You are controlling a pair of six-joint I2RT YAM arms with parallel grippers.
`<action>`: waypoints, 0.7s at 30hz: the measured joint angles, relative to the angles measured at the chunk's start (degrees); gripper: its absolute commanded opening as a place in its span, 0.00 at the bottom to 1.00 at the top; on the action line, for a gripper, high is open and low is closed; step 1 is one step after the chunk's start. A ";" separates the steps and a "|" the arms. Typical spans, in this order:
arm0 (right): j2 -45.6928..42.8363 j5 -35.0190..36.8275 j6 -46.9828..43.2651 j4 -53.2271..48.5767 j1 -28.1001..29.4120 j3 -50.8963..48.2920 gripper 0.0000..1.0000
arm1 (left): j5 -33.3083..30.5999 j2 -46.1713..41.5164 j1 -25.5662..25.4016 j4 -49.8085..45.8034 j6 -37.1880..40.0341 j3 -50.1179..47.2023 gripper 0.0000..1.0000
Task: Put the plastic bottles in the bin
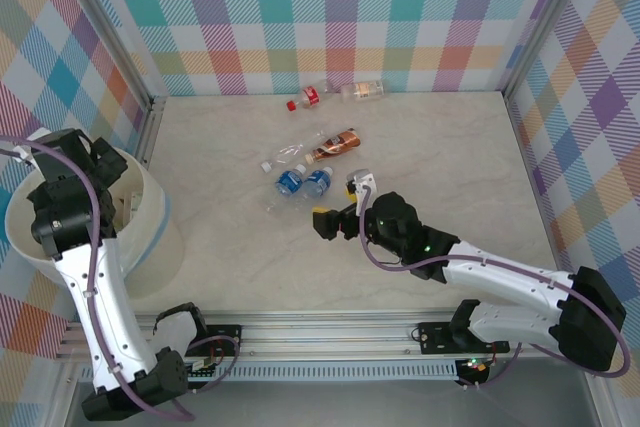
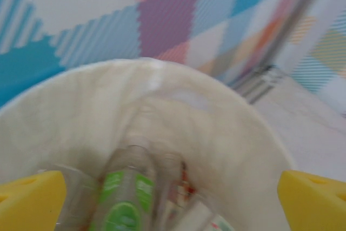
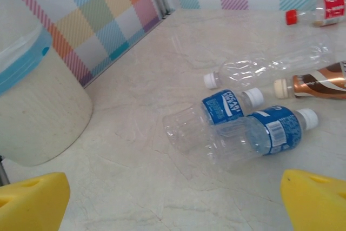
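Jaws of left gripper (image 2: 173, 204) stand wide apart, empty, over bin (image 2: 232, 128); green-labelled bottle (image 2: 125, 196) lies inside, lower centre. Right gripper (image 3: 173, 204) likewise wide apart, empty, blue-labelled bottles (image 3: 273, 131) centre right.

This is a robot test cell in a lab, not a home. Checked panels (image 1: 340, 17) set in aluminium posts (image 1: 120, 47) wall in a marble-look table (image 1: 450, 147). A left arm (image 1: 95, 287) and a right arm (image 1: 500, 282) are bolted to a slotted rail (image 1: 330, 332).

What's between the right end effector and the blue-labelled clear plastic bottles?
Only bare pale marbled tabletop, from right end effector to blue-labelled bottles, per right wrist view.
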 measured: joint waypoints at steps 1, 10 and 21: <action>-0.31 0.94 0.66 -0.17 0.00 -0.26 1.00 | 1.49 -0.44 -1.81 0.11 -0.70 0.00 1.00; -4.20 9.62 6.95 -3.23 0.00 -4.04 1.00 | 4.50 1.92 -23.41 2.32 -3.52 0.17 1.00; -9.03 14.82 13.57 -8.41 0.00 -6.43 1.00 | 15.19 18.29 -39.98 14.51 -2.51 -4.46 1.00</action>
